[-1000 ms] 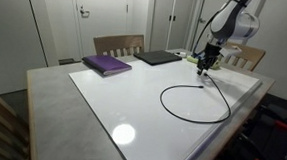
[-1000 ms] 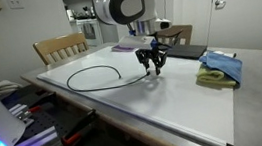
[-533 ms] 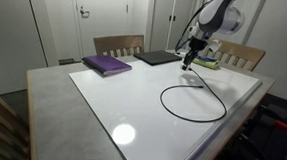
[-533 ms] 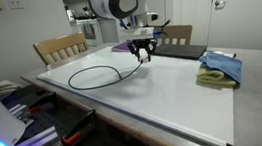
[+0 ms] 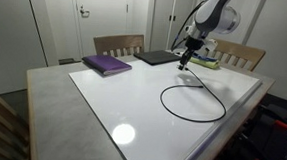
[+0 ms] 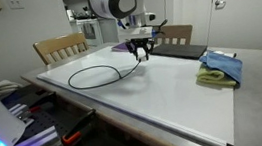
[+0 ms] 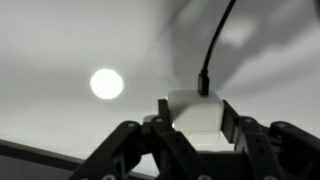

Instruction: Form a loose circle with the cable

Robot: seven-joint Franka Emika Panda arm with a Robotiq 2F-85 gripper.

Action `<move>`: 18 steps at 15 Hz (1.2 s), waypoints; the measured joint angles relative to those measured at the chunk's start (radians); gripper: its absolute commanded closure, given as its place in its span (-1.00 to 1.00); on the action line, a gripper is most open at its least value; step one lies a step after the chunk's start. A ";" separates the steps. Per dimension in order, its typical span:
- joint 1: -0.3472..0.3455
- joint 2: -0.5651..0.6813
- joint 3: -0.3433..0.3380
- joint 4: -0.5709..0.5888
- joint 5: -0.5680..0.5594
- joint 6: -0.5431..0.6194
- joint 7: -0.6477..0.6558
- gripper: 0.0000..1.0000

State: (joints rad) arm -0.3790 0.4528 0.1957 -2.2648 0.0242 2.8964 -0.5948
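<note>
Your gripper [image 7: 195,122] is clamped on the white plug end of the cable [image 7: 211,50], held above the far side of the white tabletop [image 5: 112,98], nr the laptop [image 5: 157,58]. Thin black cord drops into a loose oval loop close to one table edge. Bare room twds the purple book [image 5: 106,64].

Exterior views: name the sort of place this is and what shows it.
Probably a home dining area by a kitchen, used for robot work: a large table with wooden chairs, a closed laptop and a purple book on it, and plain doors behind.
</note>
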 measured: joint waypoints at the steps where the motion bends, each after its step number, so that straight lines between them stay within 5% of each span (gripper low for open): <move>1: 0.002 0.000 0.000 0.000 0.000 0.002 0.001 0.48; 8: -0.001 -0.002 0.072 -0.003 -0.026 0.008 -0.193 0.48; 13: -0.062 -0.004 0.191 -0.020 -0.010 -0.005 -0.444 0.48; 14: -0.078 -0.004 0.218 -0.021 -0.002 -0.012 -0.500 -0.02; 18: -0.060 -0.002 0.205 -0.020 0.013 -0.012 -0.510 -0.02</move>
State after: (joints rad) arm -0.4388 0.4512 0.4010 -2.2851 0.0375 2.8844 -1.1044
